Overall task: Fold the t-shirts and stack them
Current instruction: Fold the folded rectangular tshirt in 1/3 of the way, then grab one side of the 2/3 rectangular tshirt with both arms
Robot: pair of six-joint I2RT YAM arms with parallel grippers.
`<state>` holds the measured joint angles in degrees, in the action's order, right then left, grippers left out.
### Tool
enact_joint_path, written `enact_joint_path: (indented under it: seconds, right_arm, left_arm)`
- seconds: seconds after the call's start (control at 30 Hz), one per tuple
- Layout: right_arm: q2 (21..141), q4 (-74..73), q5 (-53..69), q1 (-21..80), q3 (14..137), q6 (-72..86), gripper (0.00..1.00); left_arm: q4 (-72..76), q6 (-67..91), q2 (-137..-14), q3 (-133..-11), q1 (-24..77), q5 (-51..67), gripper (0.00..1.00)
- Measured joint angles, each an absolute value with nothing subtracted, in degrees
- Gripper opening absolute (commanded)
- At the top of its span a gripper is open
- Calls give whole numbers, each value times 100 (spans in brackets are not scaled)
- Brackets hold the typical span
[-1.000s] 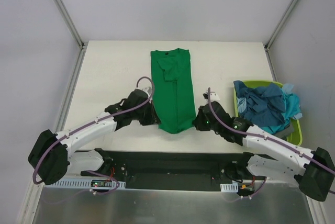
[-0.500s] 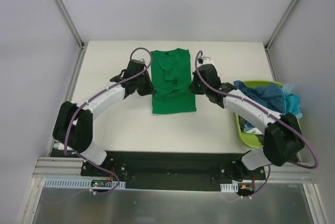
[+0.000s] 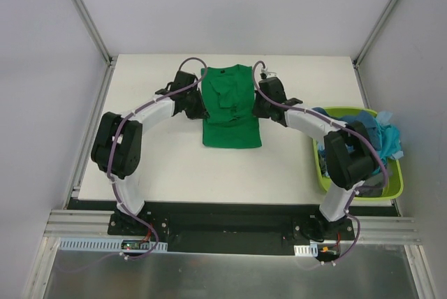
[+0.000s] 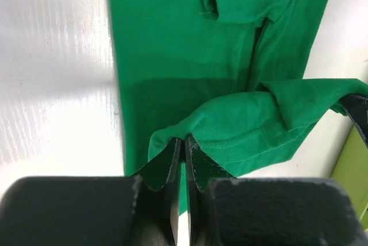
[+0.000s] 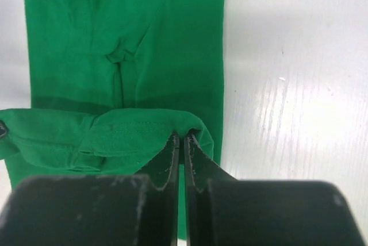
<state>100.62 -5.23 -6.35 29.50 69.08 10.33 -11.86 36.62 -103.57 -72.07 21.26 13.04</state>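
Note:
A bright green t-shirt [image 3: 230, 107] lies lengthwise in the middle of the table, collar at the far end, its near third folded up toward the middle. My left gripper [image 3: 202, 108] is shut on the hem's left corner [image 4: 172, 142] and holds it above the shirt. My right gripper [image 3: 255, 107] is shut on the hem's right corner [image 5: 187, 128]. The hem hangs slack between them. Dark teal-blue and light turquoise t-shirts [image 3: 356, 138] are heaped in the basket at the right.
A lime-green plastic basket [image 3: 391, 188] stands at the table's right edge, beside my right arm. Grey walls with metal rails close the table on the left, right and far sides. White tabletop [image 3: 154, 163] shows left and near the shirt.
Both grippers have carried the shirt's bottom hem from the near end away toward the collar, so the shirt now lies folded up by about a third and somewhat shorter.

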Motion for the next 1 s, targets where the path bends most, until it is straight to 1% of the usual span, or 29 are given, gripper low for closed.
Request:
enact_joint_path:
  seconds: [0.03, 0.07, 0.17, 0.2, 0.23, 0.27, 0.3, 0.33, 0.37, 0.4, 0.43, 0.47, 0.5, 0.6, 0.77, 0.9, 1.0]
  right_arm:
    - [10167, -495, -613, 2926, 6949, 1033, 3]
    - [10283, -469, -589, 2899, 7008, 1028, 4]
    - [10634, -408, -491, 2812, 7220, 1013, 15]
    - [10763, -388, -445, 2777, 7314, 1007, 23]
    - [10866, -368, -388, 2740, 7391, 998, 30]
    - [10943, -368, -353, 2705, 7454, 996, 39]
    - [10978, -366, -320, 2683, 7487, 1004, 47]
    - [10991, -375, -270, 2659, 7520, 982, 63]
    - [10991, -384, -239, 2633, 7546, 961, 80]
    - [10980, -390, -222, 2620, 7583, 952, 87]
    - [10965, -384, -207, 2606, 7603, 934, 93]
    - [10934, -399, -196, 2604, 7607, 906, 99]
    - [10899, -421, -180, 2604, 7605, 902, 100]
    - [10584, -425, 8, 2622, 7378, 869, 100]
    - [9629, -429, 290, 2659, 6407, 1061, 100]
    - [9201, -486, 523, 2668, 5706, 1343, 100]
    - [9203, -528, 617, 2665, 5468, 1533, 98]
  left_arm:
    - [-1188, 3658, -10433, -7258, 2123, 1306, 4]
    - [-1186, 3656, -10508, -7306, 2110, 1308, 8]
    - [-1188, 3645, -10709, -7424, 2053, 1308, 21]
    - [-1190, 3636, -10753, -7452, 2036, 1304, 29]
    - [-1190, 3640, -10805, -7491, 2010, 1306, 41]
    - [-1190, 3629, -10831, -7518, 1975, 1306, 56]
    - [-1190, 3607, -10844, -7544, 1949, 1308, 71]
    - [-1188, 3592, -10844, -7559, 1938, 1306, 81]
    - [-1186, 3579, -10836, -7568, 1935, 1299, 89]
    - [-1179, 3601, -10816, -7572, 1916, 1302, 96]
    - [-1188, 3603, -10783, -7570, 1903, 1297, 99]
    - [-1190, 3603, -10739, -7557, 1900, 1295, 99]
    - [-1179, 3612, -10669, -7520, 1900, 1297, 99]
    - [-1155, 3621, -10296, -7229, 1907, 1326, 99]
    - [-1079, 3653, -9526, -6423, 1988, 1535, 99]
    - [-1059, 3677, -9454, -6080, 2152, 1636, 88]
    - [-1048, 3710, -9581, -5975, 2215, 1728, 75]
